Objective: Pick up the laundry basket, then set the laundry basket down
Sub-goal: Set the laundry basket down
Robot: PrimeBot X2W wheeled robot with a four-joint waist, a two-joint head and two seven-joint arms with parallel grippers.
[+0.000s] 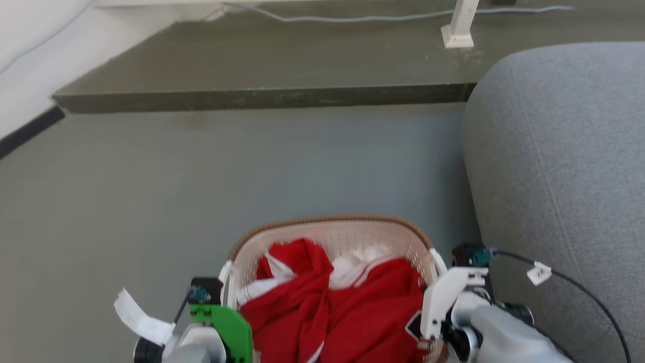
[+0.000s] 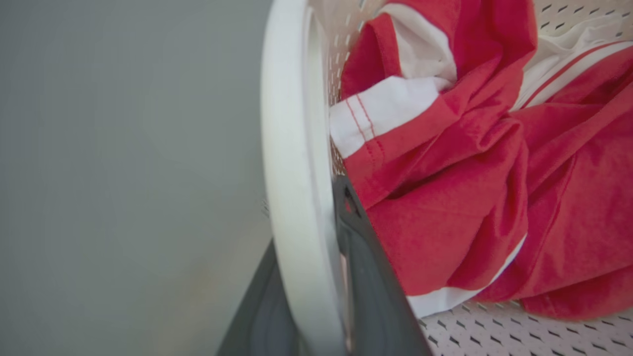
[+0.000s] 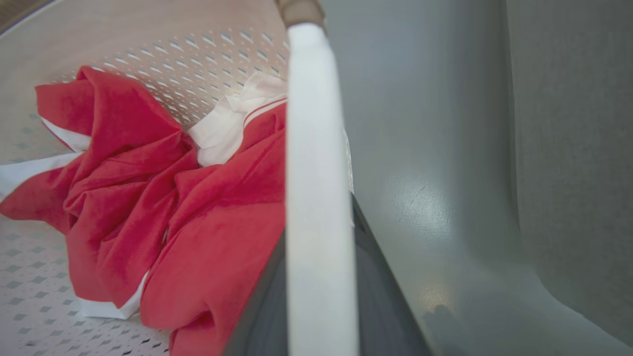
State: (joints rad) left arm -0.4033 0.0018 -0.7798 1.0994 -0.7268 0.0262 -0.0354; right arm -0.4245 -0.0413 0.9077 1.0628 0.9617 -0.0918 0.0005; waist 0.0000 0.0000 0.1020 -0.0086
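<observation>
Grey floor (image 1: 151,201) beneath laundry basket (image 1: 327,220)

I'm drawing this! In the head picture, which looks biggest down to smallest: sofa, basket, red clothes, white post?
1. sofa
2. basket
3. red clothes
4. white post; it stands farthest away, so its true size is unsure.

right gripper (image 3: 319,217) dark fingers (image 3: 381,296) closed either side of white handle (image 3: 316,148), handle running 6 to 12 o'clock, laundry basket (image 3: 198,64) perforated wall at 11, red-and-white clothing (image 3: 163,207) at 9, grey floor (image 3: 420,148) at 2, grey sofa (image 3: 578,148) at 3
</observation>
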